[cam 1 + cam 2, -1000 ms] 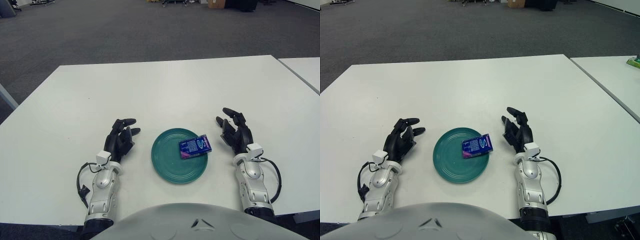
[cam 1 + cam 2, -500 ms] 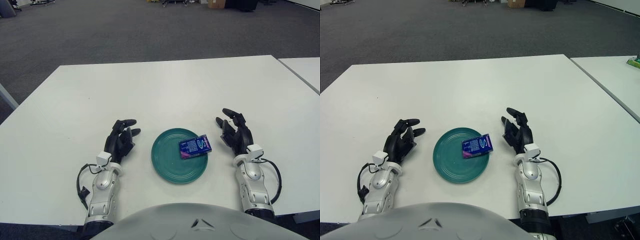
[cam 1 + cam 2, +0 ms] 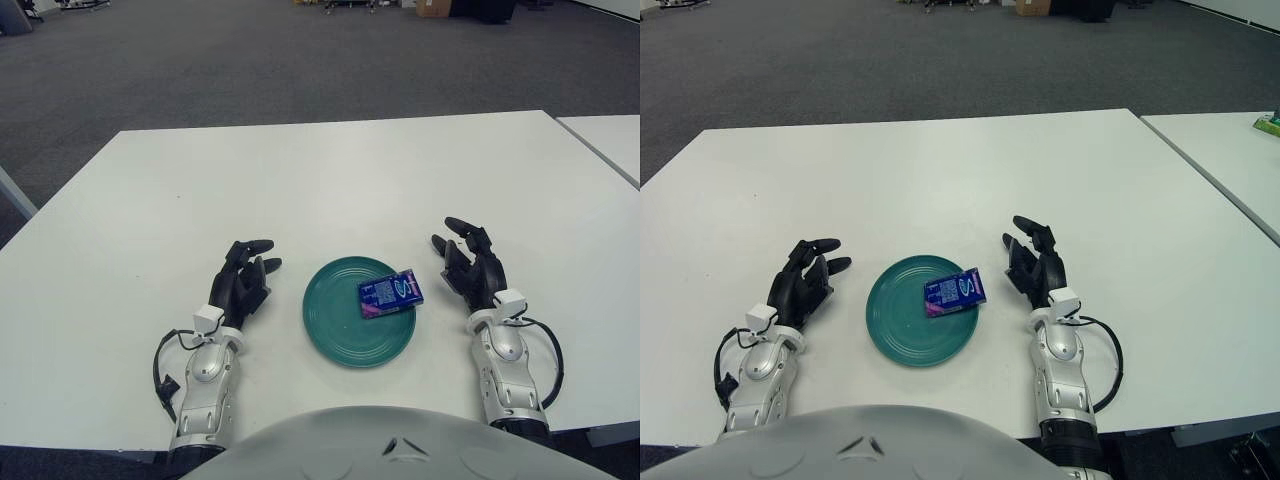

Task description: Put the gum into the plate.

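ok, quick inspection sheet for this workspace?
Surface: white table, flat.
Job's things: gum pack lies in the green plate, at its right rim.
Clutter: nothing seen.
Hands: left robot hand left of the plate, right robot hand right of it, both open, holding nothing.
Cables: black cable looped at left wrist, another at right wrist.
Surroundings: grey carpet; second white table to the right.

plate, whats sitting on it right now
A blue gum pack lies on the green plate, at its right rim. Nothing else shows on the plate; the patch under the pack is hidden.
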Action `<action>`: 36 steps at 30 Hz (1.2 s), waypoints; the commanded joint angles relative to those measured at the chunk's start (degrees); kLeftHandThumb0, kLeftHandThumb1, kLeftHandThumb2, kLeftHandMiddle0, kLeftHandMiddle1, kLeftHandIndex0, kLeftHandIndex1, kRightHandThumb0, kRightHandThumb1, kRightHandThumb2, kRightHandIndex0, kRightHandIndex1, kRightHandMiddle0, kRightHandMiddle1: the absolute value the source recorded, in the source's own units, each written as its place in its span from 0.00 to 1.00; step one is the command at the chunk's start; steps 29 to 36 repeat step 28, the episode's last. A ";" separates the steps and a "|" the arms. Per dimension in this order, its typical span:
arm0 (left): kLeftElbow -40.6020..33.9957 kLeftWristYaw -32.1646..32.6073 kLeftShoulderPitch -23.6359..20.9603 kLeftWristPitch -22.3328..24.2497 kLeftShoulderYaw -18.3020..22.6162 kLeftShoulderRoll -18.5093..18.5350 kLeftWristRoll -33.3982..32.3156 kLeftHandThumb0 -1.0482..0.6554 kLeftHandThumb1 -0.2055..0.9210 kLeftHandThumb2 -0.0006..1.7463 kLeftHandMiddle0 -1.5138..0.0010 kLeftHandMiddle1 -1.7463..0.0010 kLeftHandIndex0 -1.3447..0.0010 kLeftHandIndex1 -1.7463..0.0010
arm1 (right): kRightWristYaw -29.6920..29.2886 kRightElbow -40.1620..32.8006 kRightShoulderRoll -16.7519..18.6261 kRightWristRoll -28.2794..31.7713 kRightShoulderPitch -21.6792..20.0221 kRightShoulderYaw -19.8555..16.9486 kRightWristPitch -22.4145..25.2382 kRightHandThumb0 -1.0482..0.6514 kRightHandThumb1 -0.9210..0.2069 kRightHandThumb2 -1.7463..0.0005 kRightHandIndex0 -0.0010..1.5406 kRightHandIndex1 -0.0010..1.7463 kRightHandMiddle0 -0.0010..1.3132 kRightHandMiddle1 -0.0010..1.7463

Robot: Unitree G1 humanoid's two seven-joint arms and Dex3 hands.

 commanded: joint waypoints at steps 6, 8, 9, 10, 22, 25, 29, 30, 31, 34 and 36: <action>0.90 -0.51 1.46 2.56 -0.13 0.52 -0.13 0.20 1.00 0.44 0.63 0.49 0.76 0.34 | -0.40 3.74 1.05 0.09 4.15 0.51 6.02 0.22 0.00 0.56 0.40 0.01 0.09 0.51; 0.78 -0.40 1.49 2.47 -0.13 0.44 -0.10 0.20 1.00 0.44 0.63 0.49 0.76 0.34 | -0.47 3.71 1.06 0.05 4.16 0.50 6.02 0.22 0.00 0.56 0.40 0.01 0.09 0.51; 0.74 -0.36 1.50 2.44 -0.14 0.41 -0.08 0.20 1.00 0.44 0.63 0.49 0.76 0.34 | -0.49 3.71 1.06 0.04 4.16 0.50 6.01 0.22 0.00 0.56 0.40 0.01 0.09 0.51; 0.73 -0.35 1.50 2.44 -0.14 0.40 -0.07 0.20 1.00 0.44 0.63 0.49 0.76 0.34 | -0.50 3.71 1.06 0.04 4.16 0.50 6.01 0.22 0.00 0.56 0.41 0.01 0.09 0.51; 0.92 -0.38 1.68 1.74 -0.18 0.36 0.00 0.20 1.00 0.44 0.63 0.50 0.77 0.34 | -0.50 3.98 1.04 0.09 3.94 0.49 6.06 0.22 0.00 0.56 0.41 0.01 0.10 0.51; 1.23 -0.36 1.50 1.64 -0.10 0.47 0.07 0.20 1.00 0.44 0.63 0.50 0.77 0.34 | -0.56 4.23 1.07 0.05 3.75 0.48 6.00 0.22 0.00 0.56 0.41 0.01 0.10 0.51; 1.37 -0.47 1.42 1.55 -0.06 0.53 -0.03 0.19 1.00 0.44 0.63 0.50 0.78 0.35 | -0.67 4.27 1.10 0.05 3.69 0.46 5.93 0.22 0.00 0.56 0.41 0.01 0.10 0.51; 1.37 -0.47 1.42 1.55 -0.06 0.53 -0.03 0.19 1.00 0.44 0.63 0.50 0.78 0.35 | -0.67 4.27 1.10 0.05 3.69 0.46 5.93 0.22 0.00 0.56 0.41 0.01 0.10 0.51; 1.37 -0.47 1.42 1.55 -0.06 0.53 -0.03 0.19 1.00 0.44 0.63 0.50 0.78 0.35 | -0.67 4.27 1.10 0.05 3.69 0.46 5.93 0.22 0.00 0.56 0.41 0.01 0.10 0.51; 1.37 -0.47 1.42 1.55 -0.06 0.53 -0.03 0.19 1.00 0.44 0.63 0.50 0.78 0.35 | -0.67 4.27 1.10 0.05 3.69 0.46 5.93 0.22 0.00 0.56 0.41 0.01 0.10 0.51; 1.37 -0.47 1.42 1.55 -0.06 0.53 -0.03 0.19 1.00 0.44 0.63 0.50 0.78 0.35 | -0.67 4.27 1.10 0.05 3.69 0.46 5.93 0.22 0.00 0.56 0.41 0.01 0.10 0.51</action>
